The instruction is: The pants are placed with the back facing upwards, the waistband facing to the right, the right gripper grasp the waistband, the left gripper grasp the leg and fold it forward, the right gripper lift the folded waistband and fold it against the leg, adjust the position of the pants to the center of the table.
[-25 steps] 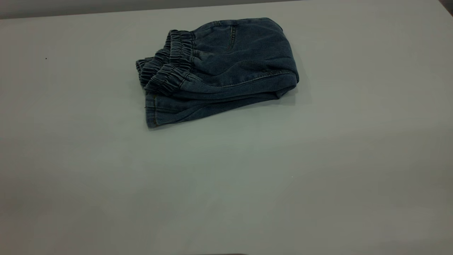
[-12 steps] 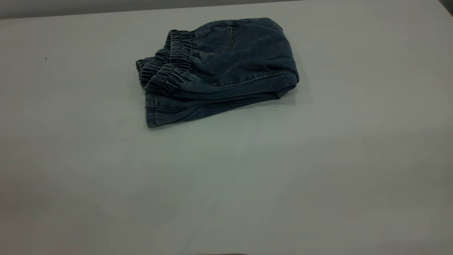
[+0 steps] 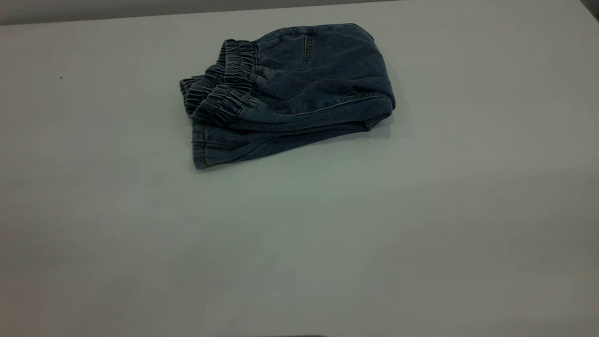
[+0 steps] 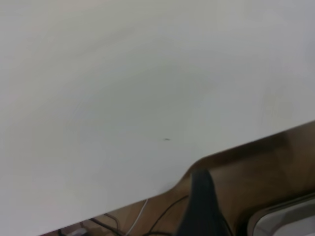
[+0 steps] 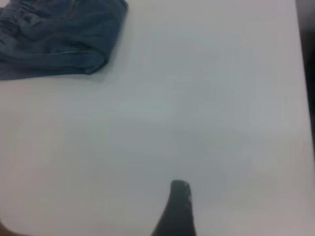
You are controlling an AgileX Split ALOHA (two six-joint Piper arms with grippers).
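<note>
- Exterior view: pants (image 3: 299, 89) lying folded into a compact bundle on the table (image 3: 327, 243), sitting toward 12 o'clock of the tabletop, slightly toward 11.
- Waistband (image 3: 224, 89) bunching in ruffled layers at the bundle's 9 o'clock side, resting on top of the lower denim layer.
- Folded edge rounding off at the bundle's 3 o'clock side; bottom layer's hem sticking out at about 7 o'clock.
- Printed leg not showing; only plain denim with seam stitching facing up.
- No arm or gripper appearing in this view.
- Left wrist view: looking down on a bare stretch of table (image 4: 123, 98) and its edge, with brown floor (image 4: 275, 167) and thin cables (image 4: 147, 221) beyond the edge.
- One dark fingertip of the left gripper (image 4: 202, 206) poking in over the table edge, touching nothing; second finger out of frame, so cannot tell jaw state.
- Pants not appearing here.
- Right wrist view: pants (image 5: 59, 34) lying well apart from the right gripper (image 5: 178, 211), waistband (image 5: 17, 14) ruffles just visible at the picture's edge.
- Only one dark fingertip showing above the bare table (image 5: 206, 108), holding nothing; cannot tell whether jaws are released or clenched.
</note>
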